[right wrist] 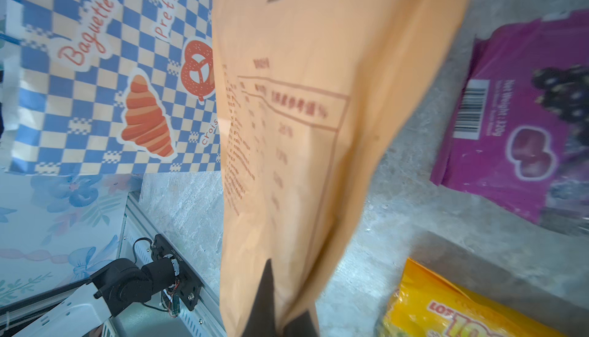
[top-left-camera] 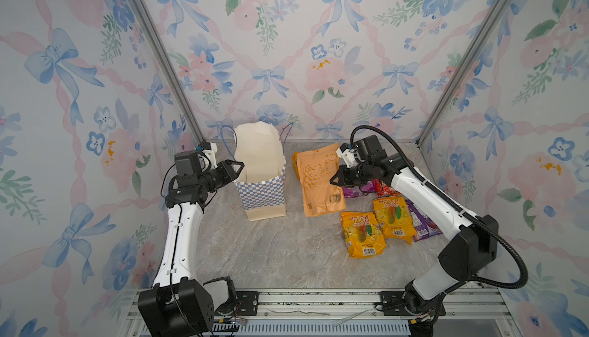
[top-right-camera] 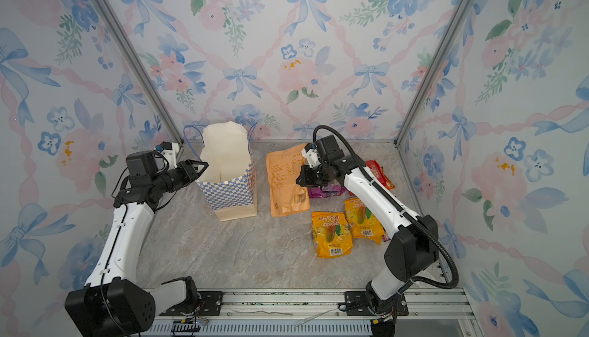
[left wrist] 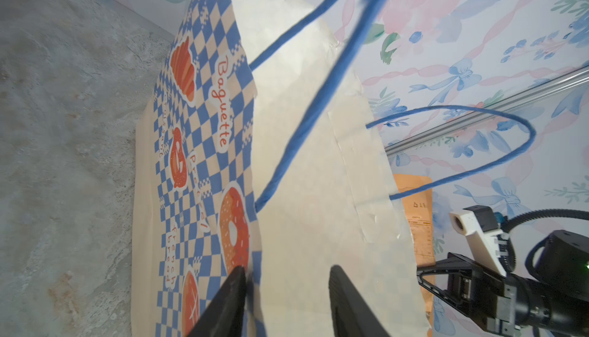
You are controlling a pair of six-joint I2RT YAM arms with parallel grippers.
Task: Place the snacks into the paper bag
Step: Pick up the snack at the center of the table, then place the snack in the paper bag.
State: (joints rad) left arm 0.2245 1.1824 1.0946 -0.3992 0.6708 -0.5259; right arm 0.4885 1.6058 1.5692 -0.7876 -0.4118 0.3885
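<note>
paper bag (top-left-camera: pixel 261 189): upright near the back edge of the worktop (top-left-camera: pixel 287 255), left of middle; mouth open
left gripper (top-left-camera: pixel 237 168): jaws apart, astride the bag's near side rim; clasping nothing
right gripper (top-left-camera: pixel 334 181): clamped on an edge of the orange pouch (top-left-camera: pixel 318 179), just right of the bag
other snacks: yellow packs (top-left-camera: pixel 361 233) (top-left-camera: pixel 393 217), purple packet (top-left-camera: pixel 361 190), red pack (top-right-camera: pixel 377 173); toward the right edge

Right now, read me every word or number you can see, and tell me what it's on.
"Baguette": paper bag.
"Pretzel": paper bag.
"french bread": paper bag.
"crois", cut off: paper bag.
"100": yellow packs, red pack.
"Net Weight : 320g": purple pack.
Too blurred to read: the table print on the orange pouch.
</note>
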